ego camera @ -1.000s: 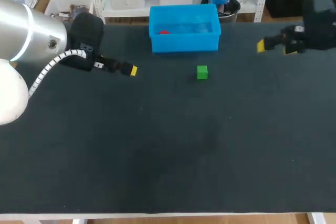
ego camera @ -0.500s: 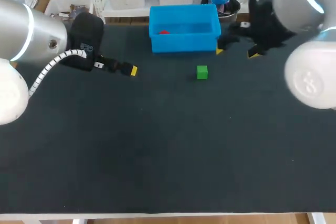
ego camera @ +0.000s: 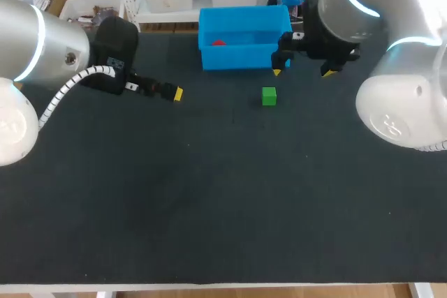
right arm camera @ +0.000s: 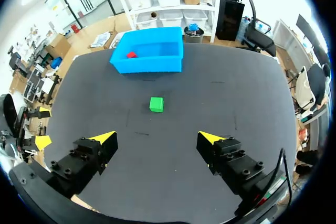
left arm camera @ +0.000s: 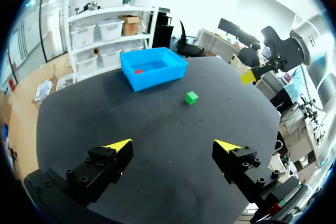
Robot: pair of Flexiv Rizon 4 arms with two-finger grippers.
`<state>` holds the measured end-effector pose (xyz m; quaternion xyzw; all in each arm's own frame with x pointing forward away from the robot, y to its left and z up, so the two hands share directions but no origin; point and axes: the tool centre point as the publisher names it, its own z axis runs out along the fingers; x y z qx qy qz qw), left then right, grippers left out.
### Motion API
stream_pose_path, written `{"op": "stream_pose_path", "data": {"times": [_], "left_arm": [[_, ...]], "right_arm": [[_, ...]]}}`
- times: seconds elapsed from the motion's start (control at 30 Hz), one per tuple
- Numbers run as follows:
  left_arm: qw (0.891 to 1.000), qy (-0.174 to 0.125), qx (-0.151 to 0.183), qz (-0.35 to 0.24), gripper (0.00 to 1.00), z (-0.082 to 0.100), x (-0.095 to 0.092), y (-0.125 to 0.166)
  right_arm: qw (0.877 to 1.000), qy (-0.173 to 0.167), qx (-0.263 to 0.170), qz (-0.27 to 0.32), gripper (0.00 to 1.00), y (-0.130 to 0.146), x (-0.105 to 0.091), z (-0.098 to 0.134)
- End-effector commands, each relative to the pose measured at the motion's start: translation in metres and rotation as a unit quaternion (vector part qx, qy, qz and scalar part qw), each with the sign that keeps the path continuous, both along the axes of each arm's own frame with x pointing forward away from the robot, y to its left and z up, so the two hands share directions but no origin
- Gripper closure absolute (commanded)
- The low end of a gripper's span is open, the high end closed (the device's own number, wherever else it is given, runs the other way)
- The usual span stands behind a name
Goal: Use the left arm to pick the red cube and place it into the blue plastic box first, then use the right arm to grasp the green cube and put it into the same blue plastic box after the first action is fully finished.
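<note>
The blue plastic box (ego camera: 244, 57) sits at the far edge of the counter (ego camera: 209, 207). A broad dark stretch of counter runs from the box to the near edge and out to both sides. From above, the right arm (ego camera: 349, 5) covers the box's right end. The box's wall cuts off the lower part of the red cube (ego camera: 218, 42), which lies inside near the left end. Only one yellow tip of the left claw (left arm camera: 176, 145) shows from above. At the wrist it is spread wide, gripping nothing, well left of the cube and box. The right claw (right arm camera: 157, 139) is also wide open and holds nothing. It hangs by the box's front right corner. The green cube (right arm camera: 156, 104) lies on the counter ahead of it, apart, in line with the gap between its fingers.
</note>
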<state>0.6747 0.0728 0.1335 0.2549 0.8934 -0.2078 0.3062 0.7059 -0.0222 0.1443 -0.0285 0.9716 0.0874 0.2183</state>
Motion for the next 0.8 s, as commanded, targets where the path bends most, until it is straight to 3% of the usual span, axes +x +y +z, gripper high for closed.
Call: {"op": "stream_pose_path", "data": {"times": [0.03, 0.17, 0.8], "left_arm": [[1.0, 0.0, -0.004, -0.005, 0.0, -0.001, 0.001, 0.002], [1.0, 0.0, -0.004, -0.005, 0.0, -0.001, 0.001, 0.002], [1.0, 0.0, -0.004, -0.005, 0.0, -0.001, 0.001, 0.002]], "right_arm": [[0.998, -0.005, -0.049, -0.026, 0.0, 0.002, -0.002, 0.0], [0.998, -0.005, -0.049, -0.026, 0.0, 0.002, -0.002, 0.0], [0.995, 0.066, -0.062, -0.037, 0.0, 0.034, 0.057, -0.042]]}}
